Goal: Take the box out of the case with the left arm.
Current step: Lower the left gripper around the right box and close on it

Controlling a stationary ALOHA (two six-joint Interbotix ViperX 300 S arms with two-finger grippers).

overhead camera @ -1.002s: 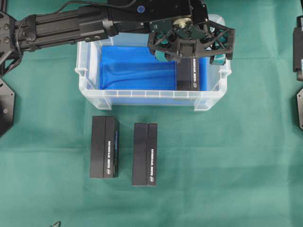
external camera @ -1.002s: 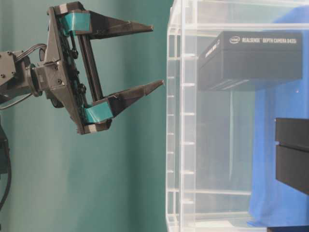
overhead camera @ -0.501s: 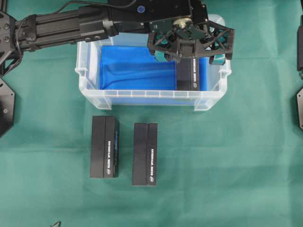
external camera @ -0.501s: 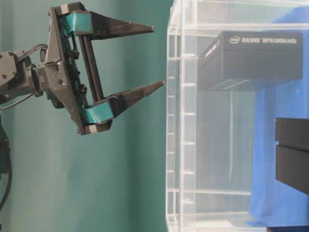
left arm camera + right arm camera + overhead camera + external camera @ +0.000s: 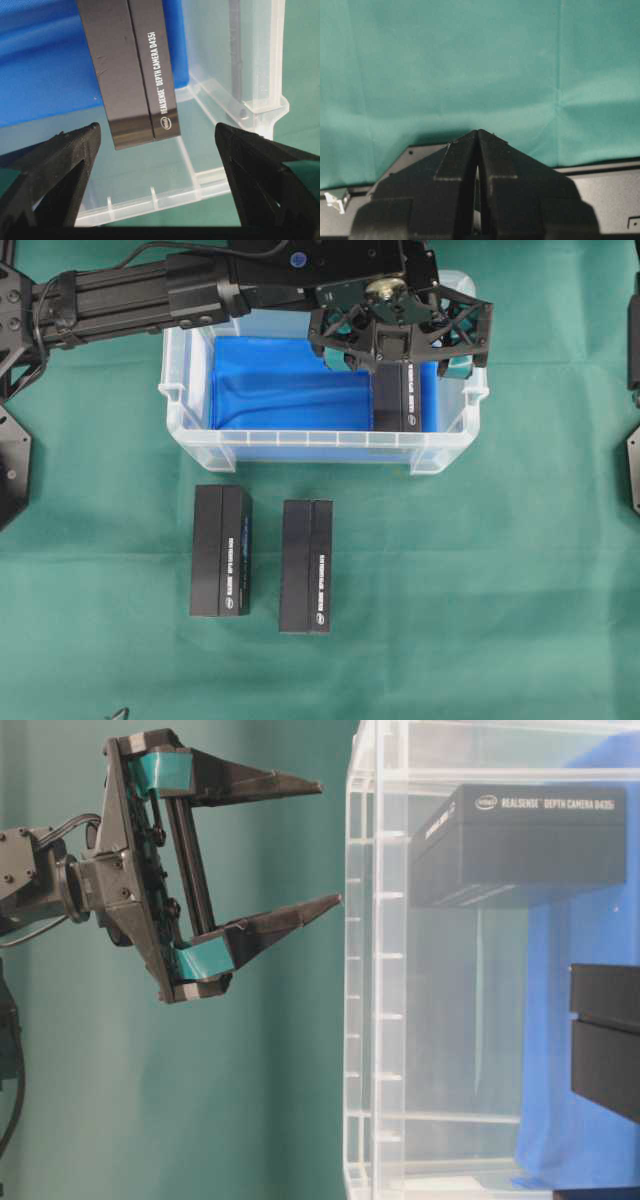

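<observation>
The box (image 5: 398, 400) lies flat on the blue sheet (image 5: 290, 385) at the right end of the case (image 5: 300, 448), long side running away from the near wall, close beside the right wall. It is a slim black carton with a seam down its length and white lettering along one edge. I judge it stiff and light: cardboard, flat-faced, with square corners that should not deform under a moderate squeeze. The smooth printed skin may be a little slippery, so a firm pinch across the narrow width, one finger on each long side near the middle, looks the safest hold. The gap to the right wall seems tight, so that finger needs care going down.

The left hand (image 5: 400, 345) hangs above the far end of the box, released, jaws spread wide and holding nothing; in the wrist view its two fingertips (image 5: 80, 145) flank the box with room to spare. The right hand (image 5: 477, 165) is clenched with its fingers pressed together, empty, over the green tabletop (image 5: 470, 60).

From overhead the left hand covers the far end of the box, so its full length is not seen. The table-level view shows the box only through cloudy plastic, and whether it touches the right wall I cannot tell. Two similar boxes (image 5: 220, 550) lie on the tabletop in front of the case
</observation>
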